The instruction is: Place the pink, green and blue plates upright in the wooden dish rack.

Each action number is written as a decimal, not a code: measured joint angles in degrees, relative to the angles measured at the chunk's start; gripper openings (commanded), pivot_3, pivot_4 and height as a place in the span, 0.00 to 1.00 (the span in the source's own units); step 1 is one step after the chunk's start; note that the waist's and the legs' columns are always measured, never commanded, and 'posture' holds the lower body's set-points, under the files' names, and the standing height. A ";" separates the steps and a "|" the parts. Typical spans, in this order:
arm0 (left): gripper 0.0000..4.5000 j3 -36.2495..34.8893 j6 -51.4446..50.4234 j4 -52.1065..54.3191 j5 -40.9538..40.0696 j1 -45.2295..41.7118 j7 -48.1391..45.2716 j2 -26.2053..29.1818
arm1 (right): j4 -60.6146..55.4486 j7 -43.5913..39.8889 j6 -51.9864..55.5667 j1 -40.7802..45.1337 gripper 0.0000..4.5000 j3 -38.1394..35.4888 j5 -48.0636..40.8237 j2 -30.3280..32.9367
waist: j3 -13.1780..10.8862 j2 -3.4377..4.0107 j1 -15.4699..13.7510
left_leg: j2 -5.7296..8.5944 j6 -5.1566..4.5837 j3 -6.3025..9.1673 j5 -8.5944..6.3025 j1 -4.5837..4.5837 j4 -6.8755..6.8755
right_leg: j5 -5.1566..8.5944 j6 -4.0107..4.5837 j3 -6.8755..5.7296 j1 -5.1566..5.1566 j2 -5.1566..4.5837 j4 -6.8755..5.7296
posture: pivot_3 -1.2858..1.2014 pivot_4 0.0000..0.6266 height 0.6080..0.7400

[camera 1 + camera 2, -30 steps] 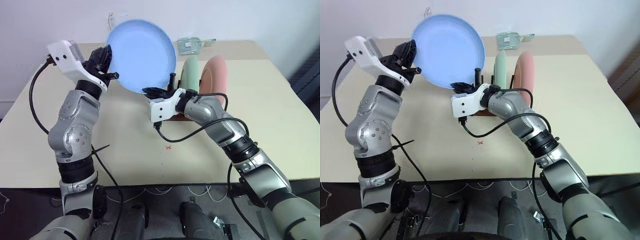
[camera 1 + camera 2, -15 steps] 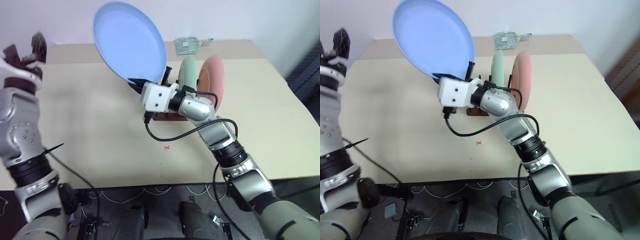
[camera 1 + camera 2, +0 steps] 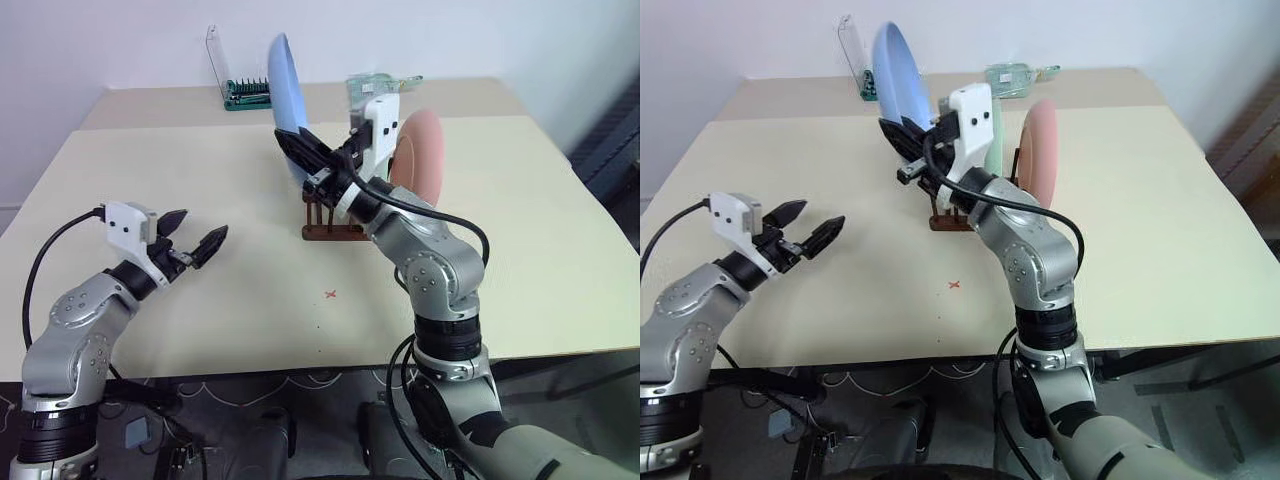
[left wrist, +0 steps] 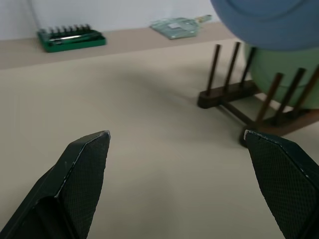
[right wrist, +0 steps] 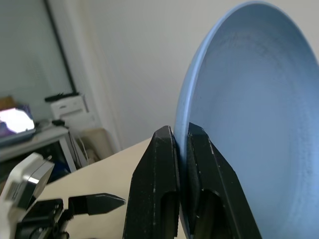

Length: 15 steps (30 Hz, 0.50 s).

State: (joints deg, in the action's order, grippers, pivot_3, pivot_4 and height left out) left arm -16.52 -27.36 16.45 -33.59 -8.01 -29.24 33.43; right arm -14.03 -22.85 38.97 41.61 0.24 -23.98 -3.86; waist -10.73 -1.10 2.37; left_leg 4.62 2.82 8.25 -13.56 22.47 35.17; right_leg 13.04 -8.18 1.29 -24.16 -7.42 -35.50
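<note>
Since a second ago the round light-blue matte plate (image 3: 287,95) has turned from face-on to edge-on; my right gripper (image 5: 182,149) pinches its rim, holding it upright above the dark wooden peg rack (image 3: 333,220). Mint-green plate (image 4: 284,74) and salmon-pink plate (image 3: 418,150) stand in the rack. My left gripper (image 3: 197,237) has dropped away — fingers spread wide, empty — over the beige table (image 3: 200,170).

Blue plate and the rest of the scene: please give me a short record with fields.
blue plate: edge-on, held above rack by right gripper, shut on its rim
green plate: upright in rack
pink plate: upright in rack
rack: near pegs free
left gripper: open, holds nothing, above table
</note>
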 measured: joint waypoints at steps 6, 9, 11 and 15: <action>0.99 0.04 -0.64 -0.11 -0.09 -1.03 -0.53 -0.43 | 0.15 4.65 2.31 -0.34 0.00 -2.12 -3.16 -0.32 | 0.00 0.00 0.19 | -0.32 0.01 -0.19 0.00 0.00 -0.02 | -0.10 0.15 0.02 -0.13 0.24 0.01 | 0.52 0.24 1.00; 0.99 0.04 -0.85 -0.11 -0.19 -1.03 -0.70 -0.44 | 0.95 7.13 4.10 0.49 0.00 -4.30 -5.58 -1.21 | 0.00 0.00 0.15 | -0.37 0.01 -0.19 0.00 0.00 -0.02 | -0.13 0.20 0.03 -0.13 0.28 0.02 | 0.52 0.24 1.00; 0.99 0.04 -0.90 -0.11 -0.21 -1.03 -0.85 -0.44 | 1.45 8.49 5.52 0.61 0.00 -5.33 -7.09 -1.50 | 0.00 0.00 0.13 | -0.38 0.01 -0.19 0.00 0.00 -0.02 | -0.13 0.21 0.03 -0.13 0.30 0.03 | 0.52 0.24 1.00; 0.99 0.04 -1.06 0.10 -0.75 -0.83 -1.86 -0.40 | 2.67 10.46 7.61 0.67 0.00 -6.40 -9.11 -1.57 | 0.00 0.01 0.15 | -0.39 0.01 -0.21 0.00 0.01 -0.02 | -0.14 0.21 0.04 -0.13 0.31 0.04 | 0.52 0.24 1.00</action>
State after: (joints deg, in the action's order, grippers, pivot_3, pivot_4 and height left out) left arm -16.48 -28.42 16.55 -34.34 -8.84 -31.10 33.03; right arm -11.37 -12.39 46.58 42.28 -6.15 -33.10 -5.43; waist -10.74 -1.10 2.52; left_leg 4.23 2.83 8.05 -13.55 22.47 35.14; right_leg 12.90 -7.96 1.32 -24.29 -7.11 -35.46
